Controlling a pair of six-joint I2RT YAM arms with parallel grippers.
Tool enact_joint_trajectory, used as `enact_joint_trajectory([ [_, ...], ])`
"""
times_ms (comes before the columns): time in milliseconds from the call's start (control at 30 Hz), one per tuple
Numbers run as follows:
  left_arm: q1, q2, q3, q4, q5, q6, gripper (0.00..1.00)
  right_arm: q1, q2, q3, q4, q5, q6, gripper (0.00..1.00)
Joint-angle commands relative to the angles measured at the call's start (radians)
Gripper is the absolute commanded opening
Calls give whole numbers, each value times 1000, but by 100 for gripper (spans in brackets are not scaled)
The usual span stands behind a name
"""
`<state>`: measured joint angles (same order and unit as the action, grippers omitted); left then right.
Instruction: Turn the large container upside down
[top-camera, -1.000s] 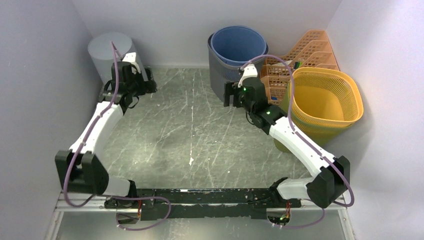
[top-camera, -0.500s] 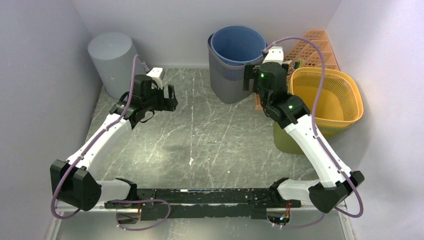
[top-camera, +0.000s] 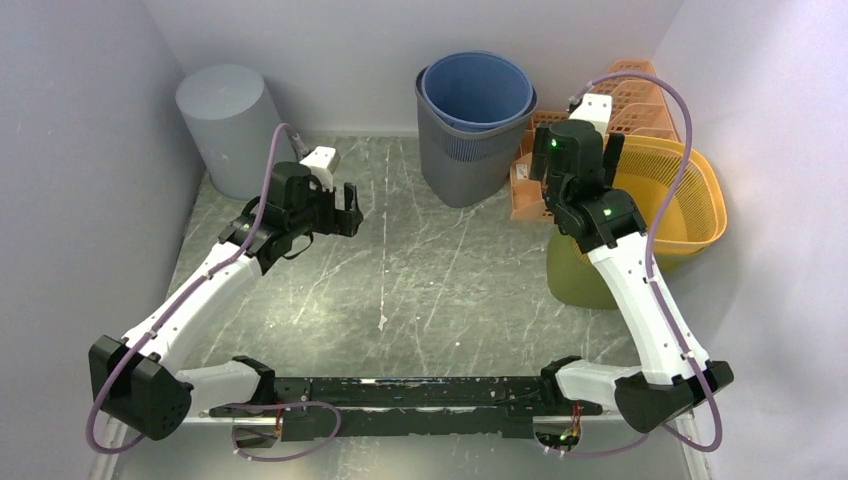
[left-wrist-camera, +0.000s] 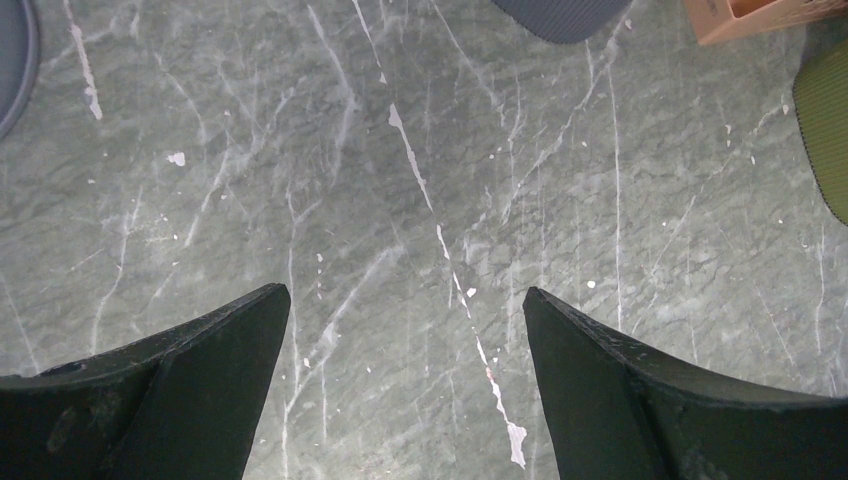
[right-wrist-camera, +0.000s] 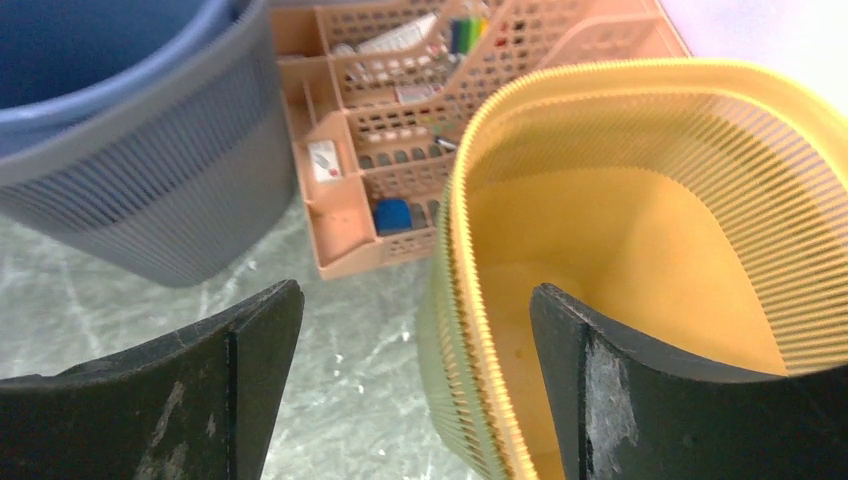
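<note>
The large yellow mesh basket (top-camera: 665, 200) stands upright at the right, nested in a green basket (top-camera: 575, 280). My right gripper (top-camera: 577, 165) is open and hovers over the yellow basket's left rim. In the right wrist view the yellow basket's rim (right-wrist-camera: 470, 250) runs between the fingers of the right gripper (right-wrist-camera: 415, 290), not touching either finger. My left gripper (top-camera: 345, 210) is open and empty above the bare marble table, left of centre. The left wrist view shows only table between the fingers of the left gripper (left-wrist-camera: 405, 290).
A grey solid bin (top-camera: 222, 120) stands bottom up at the back left. A blue bin (top-camera: 478, 85) sits inside a grey mesh bin (top-camera: 455, 165) at the back centre. An orange desk organiser (top-camera: 625, 95) stands behind the yellow basket. Walls close in on three sides.
The left arm has drawn away from the grey bin, toward the table's middle. The right arm has swung right, from the grey mesh bin to over the yellow basket's rim.
</note>
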<state>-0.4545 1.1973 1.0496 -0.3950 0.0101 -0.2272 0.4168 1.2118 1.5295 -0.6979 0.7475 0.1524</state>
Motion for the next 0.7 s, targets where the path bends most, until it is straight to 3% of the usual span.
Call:
enact_joint_trajectory([
  [0,-9,-24,-21,-14,-31,19,100,-59,-33,-36,-8,-5,-10,84],
  [400,-15,-46,-49,-4,-5,19,100,-162,-24,-166,46,-46,42,85],
  [500,-15,-54,-42,-24,-21,29,100,-205,-39,-203,76,-98,58,79],
  [667,-16,-66,-45,-29,-28,32,99,-232,-52,-210,98,-134,61,59],
])
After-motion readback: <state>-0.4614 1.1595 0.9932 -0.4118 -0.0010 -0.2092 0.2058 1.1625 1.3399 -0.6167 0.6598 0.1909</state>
